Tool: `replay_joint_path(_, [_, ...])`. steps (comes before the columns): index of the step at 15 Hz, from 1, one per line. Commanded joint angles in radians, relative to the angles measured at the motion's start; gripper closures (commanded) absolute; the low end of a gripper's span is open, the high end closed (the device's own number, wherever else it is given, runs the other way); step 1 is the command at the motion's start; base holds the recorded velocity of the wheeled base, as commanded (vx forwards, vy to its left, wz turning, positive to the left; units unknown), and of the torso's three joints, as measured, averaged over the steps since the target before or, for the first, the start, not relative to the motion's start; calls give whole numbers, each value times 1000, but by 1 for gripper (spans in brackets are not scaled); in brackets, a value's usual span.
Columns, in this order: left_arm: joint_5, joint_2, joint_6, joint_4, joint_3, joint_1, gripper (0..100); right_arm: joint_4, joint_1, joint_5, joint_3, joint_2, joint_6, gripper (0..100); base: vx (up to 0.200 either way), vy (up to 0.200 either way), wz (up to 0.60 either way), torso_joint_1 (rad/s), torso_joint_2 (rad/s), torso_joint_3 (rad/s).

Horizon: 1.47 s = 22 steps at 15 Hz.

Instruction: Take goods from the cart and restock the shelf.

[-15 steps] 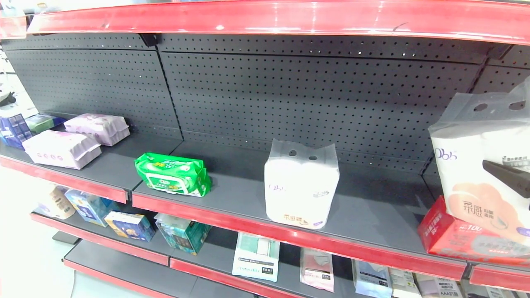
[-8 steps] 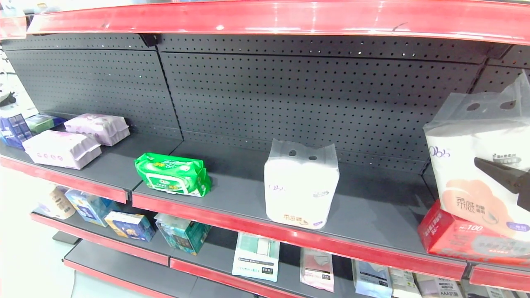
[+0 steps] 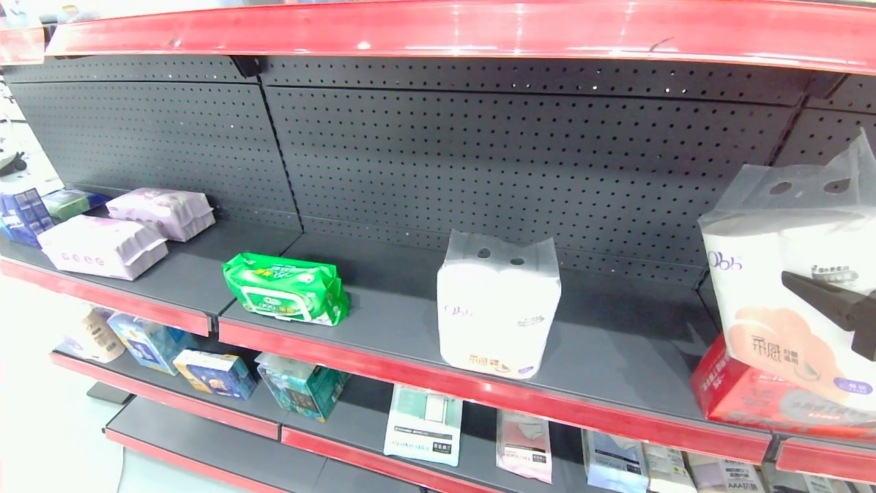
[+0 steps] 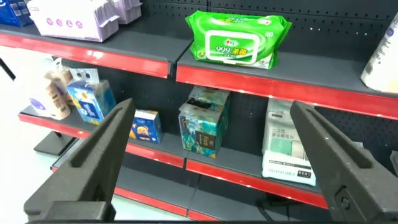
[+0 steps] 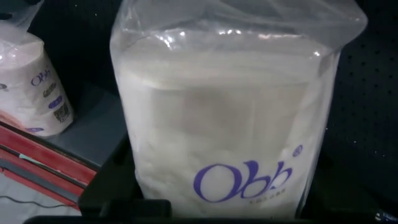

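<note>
I am mid-way through one restocking trip. My right gripper (image 3: 825, 301) is clamped on a white tissue pack (image 3: 780, 274), one finger across its printed face. In the head view I hold the pack at 3 o'clock, up at the level of the middle shelf (image 3: 479, 392) and not yet set down. Its lower edge overlaps a red pack (image 3: 749, 397) lying at the shelf's front. Whether it touches that pack or hangs just above it I cannot tell from this angle. My left gripper (image 4: 211, 168) has its jaws wide apart with nothing between them, and it is down in front of the lower shelf (image 4: 249, 177).

I judge that a good part of the job is done. A matching white pack (image 3: 498, 311) already stands upright near the shelf's front edge at about 6 o'clock. What is left is to place the pack I hold, probably on the bare stretch between that standing pack and the red one. How many more goods wait to be fetched I cannot say.

The middle shelf also carries a green wipes pack (image 3: 284, 287) lying flat at 8 o'clock. Two pale purple packs (image 3: 102, 246) lie at 9 o'clock, with blue boxes (image 3: 24, 216) beyond them. The lower shelf holds small boxes and standing pouches in a row.
</note>
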Motion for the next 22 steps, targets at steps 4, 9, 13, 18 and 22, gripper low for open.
replay_joint_path(4, [0, 0, 0, 0, 0, 0, 0, 1, 5, 1, -10, 12, -2, 100, 0, 0, 0, 0, 0, 0])
replay_joint_path(9, [0, -2, 0, 0, 0, 0, 0, -2, 67, 33, -43, 73, 73, 100, 0, 0, 0, 0, 0, 0])
replay_joint_path(13, [0, 0, -1, 0, 0, 0, 0, -76, 110, 31, -47, 170, 77, 100, 0, 0, 0, 0, 0, 0])
replay_joint_path(18, [0, 0, 0, 0, 0, 0, 0, -212, 157, 34, -115, 374, 133, 100, 0, 0, 0, 0, 0, 0])
replay_joint_path(22, [0, 0, 0, 0, 0, 0, 0, -287, 183, 36, -130, 452, 150, 100, 0, 0, 0, 0, 0, 0])
